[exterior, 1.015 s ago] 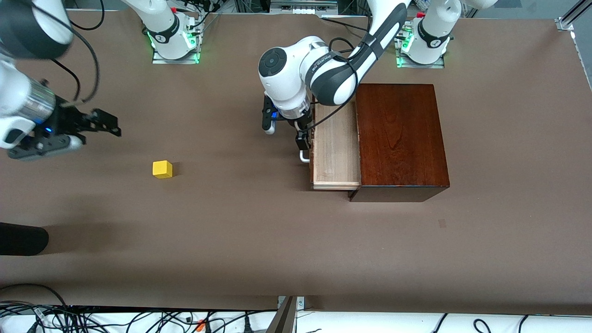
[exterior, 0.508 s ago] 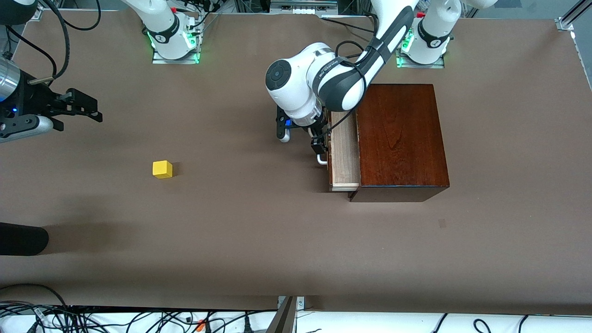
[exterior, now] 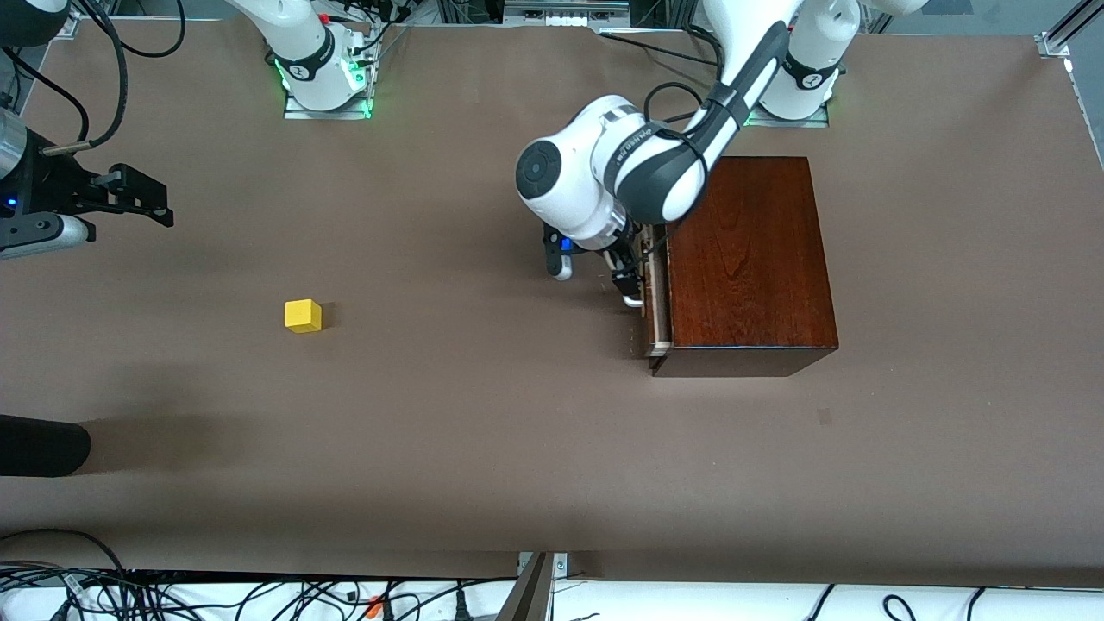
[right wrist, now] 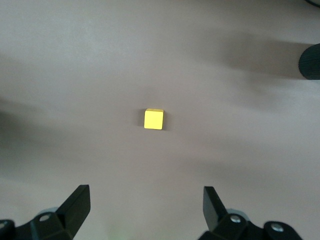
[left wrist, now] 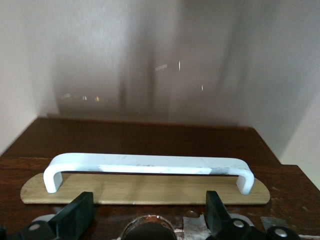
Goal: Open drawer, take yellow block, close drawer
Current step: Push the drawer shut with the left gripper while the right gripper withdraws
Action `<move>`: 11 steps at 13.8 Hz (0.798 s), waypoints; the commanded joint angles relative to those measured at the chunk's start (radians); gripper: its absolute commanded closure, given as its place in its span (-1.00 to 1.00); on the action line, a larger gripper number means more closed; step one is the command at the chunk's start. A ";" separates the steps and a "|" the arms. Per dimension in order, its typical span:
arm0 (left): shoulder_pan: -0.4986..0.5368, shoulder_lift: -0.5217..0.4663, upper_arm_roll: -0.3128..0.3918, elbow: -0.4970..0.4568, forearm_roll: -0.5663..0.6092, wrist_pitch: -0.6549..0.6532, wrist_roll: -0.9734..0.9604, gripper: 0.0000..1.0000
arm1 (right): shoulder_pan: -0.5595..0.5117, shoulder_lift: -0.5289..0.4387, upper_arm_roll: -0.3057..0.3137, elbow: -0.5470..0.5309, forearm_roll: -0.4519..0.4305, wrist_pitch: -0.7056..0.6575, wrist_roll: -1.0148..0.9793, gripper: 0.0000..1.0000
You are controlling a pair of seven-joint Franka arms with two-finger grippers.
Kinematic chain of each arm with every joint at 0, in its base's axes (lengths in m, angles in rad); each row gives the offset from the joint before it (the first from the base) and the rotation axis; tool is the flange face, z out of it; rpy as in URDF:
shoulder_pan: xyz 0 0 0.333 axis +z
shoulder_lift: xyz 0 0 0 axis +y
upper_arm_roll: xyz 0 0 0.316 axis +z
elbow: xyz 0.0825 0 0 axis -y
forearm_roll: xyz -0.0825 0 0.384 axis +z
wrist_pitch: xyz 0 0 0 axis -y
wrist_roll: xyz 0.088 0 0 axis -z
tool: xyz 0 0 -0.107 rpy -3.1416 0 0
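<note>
One step left: left gripper (exterior: 629,285), fingers spread, at the white handle (left wrist: 148,164), drawer (exterior: 657,297) nearly shut, needs a final push. Yellow block (exterior: 303,316) on table, mid-left of frame; right gripper (exterior: 138,200) waits spread apart, upper left.

Yellow block (right wrist: 153,119) sits alone on brown table (right wrist: 240,100); right gripper (right wrist: 145,210) above, fingers (right wrist: 77,202) spread wide.

Bright yellow, plain-faced: yellow block (exterior: 303,316) (right wrist: 153,119). Glossy dark mahogany with visible grain: wooden box (exterior: 746,259). Dark reddish-brown front, pale wood edge, white handle (left wrist: 148,166) on a tan plate: drawer (exterior: 655,297). Matte brown: counter (exterior: 483,431).
</note>
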 commanded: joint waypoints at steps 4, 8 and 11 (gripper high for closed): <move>0.049 -0.025 0.007 -0.029 0.031 -0.044 0.015 -1.00 | -0.010 0.017 -0.004 0.041 0.005 -0.042 -0.009 -1.00; 0.039 -0.023 0.002 -0.009 0.022 -0.001 -0.040 -1.00 | -0.011 0.018 -0.011 0.041 0.005 -0.042 -0.008 -1.00; 0.001 -0.023 -0.028 0.044 0.015 0.030 -0.242 -1.00 | -0.010 0.020 -0.008 0.041 0.007 -0.030 0.000 -1.00</move>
